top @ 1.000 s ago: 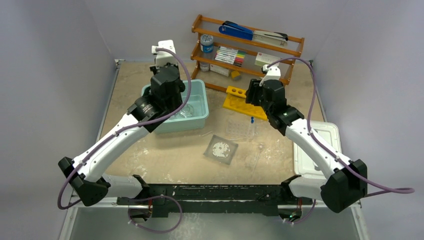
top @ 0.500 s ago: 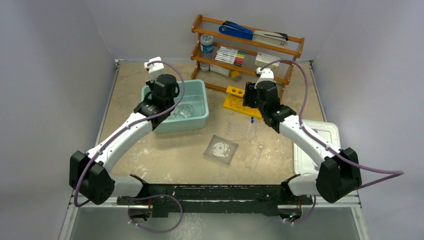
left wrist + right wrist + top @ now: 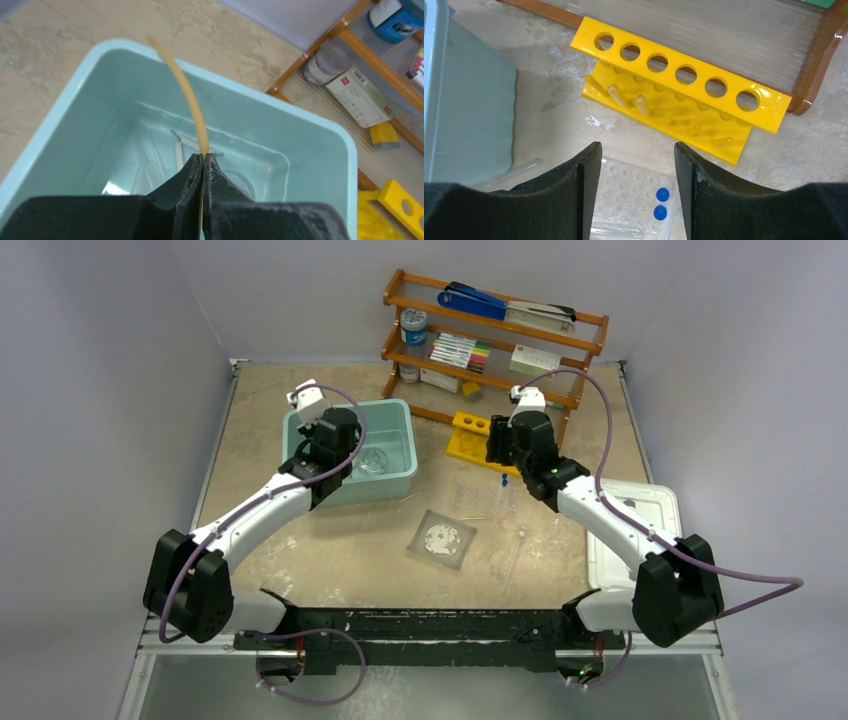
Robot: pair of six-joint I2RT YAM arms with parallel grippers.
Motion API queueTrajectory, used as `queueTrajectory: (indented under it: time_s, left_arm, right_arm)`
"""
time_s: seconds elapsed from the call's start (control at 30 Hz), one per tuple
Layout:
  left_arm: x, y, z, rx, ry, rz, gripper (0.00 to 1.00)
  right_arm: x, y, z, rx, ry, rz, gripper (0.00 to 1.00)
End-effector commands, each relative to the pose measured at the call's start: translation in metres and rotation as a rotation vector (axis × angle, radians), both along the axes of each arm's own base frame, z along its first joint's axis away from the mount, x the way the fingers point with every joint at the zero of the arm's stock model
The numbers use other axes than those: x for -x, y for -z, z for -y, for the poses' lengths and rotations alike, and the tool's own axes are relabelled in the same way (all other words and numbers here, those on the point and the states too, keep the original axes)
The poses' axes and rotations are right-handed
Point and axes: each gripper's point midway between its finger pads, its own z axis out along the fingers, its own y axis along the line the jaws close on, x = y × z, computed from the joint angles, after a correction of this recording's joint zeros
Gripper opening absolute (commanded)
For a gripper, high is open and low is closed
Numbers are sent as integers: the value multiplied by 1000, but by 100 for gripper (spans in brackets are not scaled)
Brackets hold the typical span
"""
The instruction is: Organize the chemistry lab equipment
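White-shelled, black-jointed left arm point(image 3: 250, 512) and right arm point(image 3: 612, 522), each trailing a looping mauve cable point(image 3: 797, 584), end in the matte black left gripper point(image 3: 203, 162) and right gripper point(image 3: 636, 150).

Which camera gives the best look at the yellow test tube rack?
The right wrist view: the yellow rack is large and close, all six holes countable. The top external view shows it small, partly behind the right arm. The left wrist view catches only a corner.
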Motion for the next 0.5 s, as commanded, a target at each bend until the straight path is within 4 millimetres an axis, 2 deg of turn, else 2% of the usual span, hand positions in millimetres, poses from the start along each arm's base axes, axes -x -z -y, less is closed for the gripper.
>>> queueTrajectory:
  time_s: [0.0, 0.1, 0.27, 0.4, 0.47]
  left_arm:
    - [7, 0, 6, 158, 1, 61, 0]
    - [19, 20, 10, 228, 22, 46, 0]
    - [27, 50, 29, 335, 77, -10, 0]
    - [22, 72, 42, 362, 100, -73, 0]
    - [18, 74, 47, 365, 106, -91, 0]
  right_arm:
    - [-6, -16, 0, -16, 2, 62, 58]
    - [-7, -14, -2, -19, -7, 59, 58]
    - [-10, -13, -7, -29, -23, 57, 58]
    - [-11, -14, -10, -38, -31, 58, 58]
    - [-12, -14, -10, -39, -32, 58, 58]
